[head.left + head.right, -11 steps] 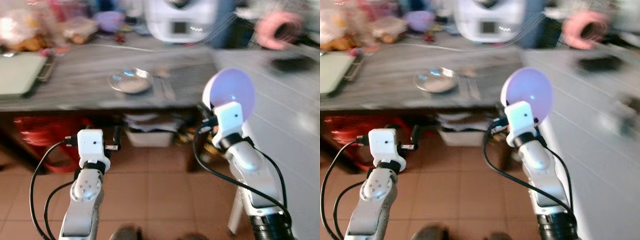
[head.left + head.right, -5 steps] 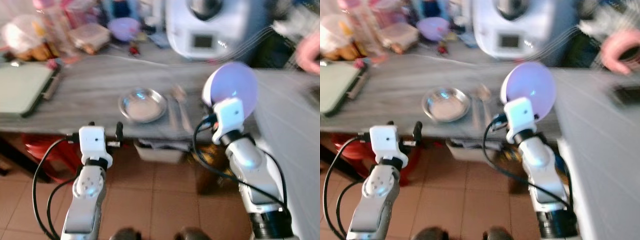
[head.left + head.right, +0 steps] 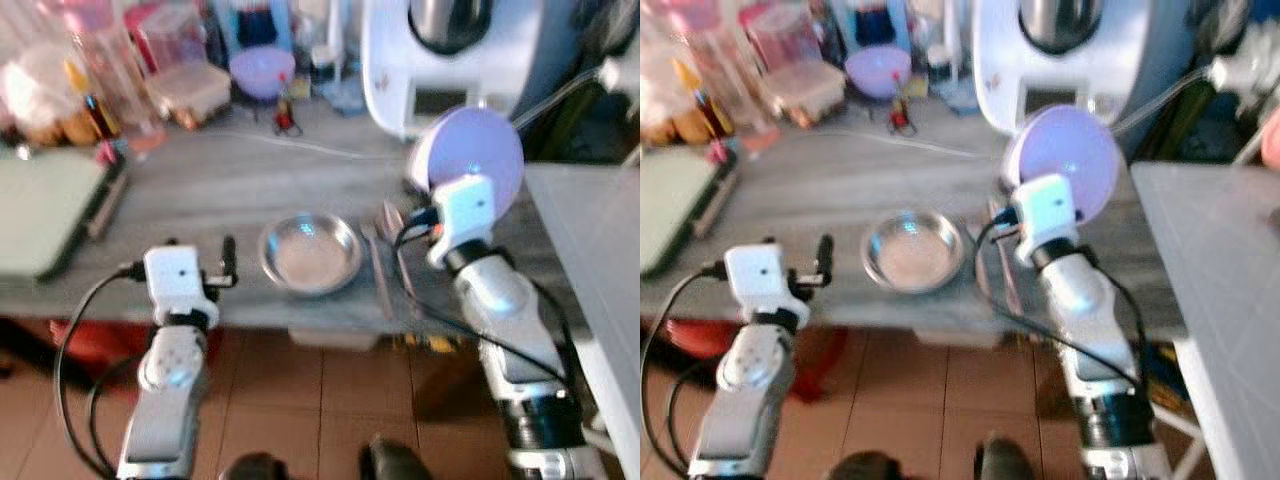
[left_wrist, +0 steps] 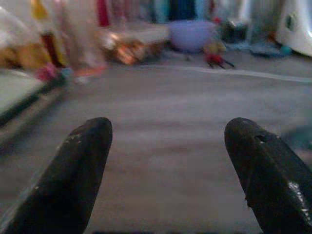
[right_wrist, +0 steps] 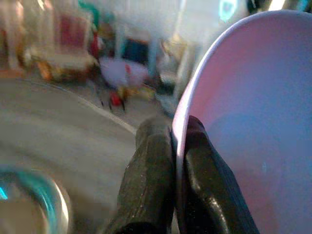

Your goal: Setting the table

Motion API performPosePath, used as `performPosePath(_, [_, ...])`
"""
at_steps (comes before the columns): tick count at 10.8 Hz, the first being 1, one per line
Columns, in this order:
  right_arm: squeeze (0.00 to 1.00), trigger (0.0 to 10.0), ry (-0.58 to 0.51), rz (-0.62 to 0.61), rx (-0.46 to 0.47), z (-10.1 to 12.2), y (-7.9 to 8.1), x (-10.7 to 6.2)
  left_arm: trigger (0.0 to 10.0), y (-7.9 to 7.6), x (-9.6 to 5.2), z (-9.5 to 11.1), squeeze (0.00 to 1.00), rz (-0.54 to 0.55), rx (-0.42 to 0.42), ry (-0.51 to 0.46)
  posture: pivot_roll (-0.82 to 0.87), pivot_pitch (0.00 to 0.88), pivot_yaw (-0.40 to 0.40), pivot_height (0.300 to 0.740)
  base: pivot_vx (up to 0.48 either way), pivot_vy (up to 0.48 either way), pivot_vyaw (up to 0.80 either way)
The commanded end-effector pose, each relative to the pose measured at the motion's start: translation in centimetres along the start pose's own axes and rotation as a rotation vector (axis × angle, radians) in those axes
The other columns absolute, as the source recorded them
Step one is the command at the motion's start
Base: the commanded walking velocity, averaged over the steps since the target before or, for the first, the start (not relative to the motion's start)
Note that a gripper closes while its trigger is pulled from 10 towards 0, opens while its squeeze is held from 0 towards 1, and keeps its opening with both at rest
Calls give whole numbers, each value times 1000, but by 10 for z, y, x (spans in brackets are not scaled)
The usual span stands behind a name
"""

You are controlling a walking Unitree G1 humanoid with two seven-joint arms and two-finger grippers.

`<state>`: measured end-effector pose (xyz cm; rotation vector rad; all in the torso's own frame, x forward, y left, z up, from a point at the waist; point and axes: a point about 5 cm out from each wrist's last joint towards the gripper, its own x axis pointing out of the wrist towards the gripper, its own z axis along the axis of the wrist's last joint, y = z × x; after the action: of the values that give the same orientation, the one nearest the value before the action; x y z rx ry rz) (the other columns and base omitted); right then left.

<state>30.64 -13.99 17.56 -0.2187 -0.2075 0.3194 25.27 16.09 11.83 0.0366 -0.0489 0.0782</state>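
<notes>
Grey wood-grain tabletop (image 3: 200,190) was brought much closer under the head camera than a second earlier, when it was seen from farther back across the tiled floor; the approach was evidently made by walking. Nearest, the left gripper (image 4: 168,161) was held wide apart and empty at the table's front edge. Beyond it, the steel dish (image 3: 310,252) with cutlery (image 3: 378,265) just beside it was seen. The right gripper (image 5: 175,146) was clamped on the rim of the lilac plate (image 3: 470,150), carried upright above the table's right part. Placement was judged to be next. Farther back, a white appliance (image 3: 450,60) and a lilac bowl (image 3: 262,70) were seen.
</notes>
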Motion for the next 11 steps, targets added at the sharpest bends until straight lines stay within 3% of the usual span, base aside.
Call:
performPosePath(1, [0,10000,-46,49,9,8,9,6,10000,9,-3,0,0,39,18,-5,-25,77,31,740,0,442,0])
performPosePath(5, [0,10000,-38,119,-8,11,1,28,10000,14,-8,-1,0,58,46,8,-8,98,40,740,0,0,0])
performPosePath(9, [0,10000,79,35,-101,4,-31,60,10000,17,-19,0,0,32,54,30,28,139,53,740,0,0,0])
performPosePath(11, [0,10000,102,-8,-101,4,-40,66,10000,16,-23,2,0,8,61,39,43,163,62,740,0,0,0])
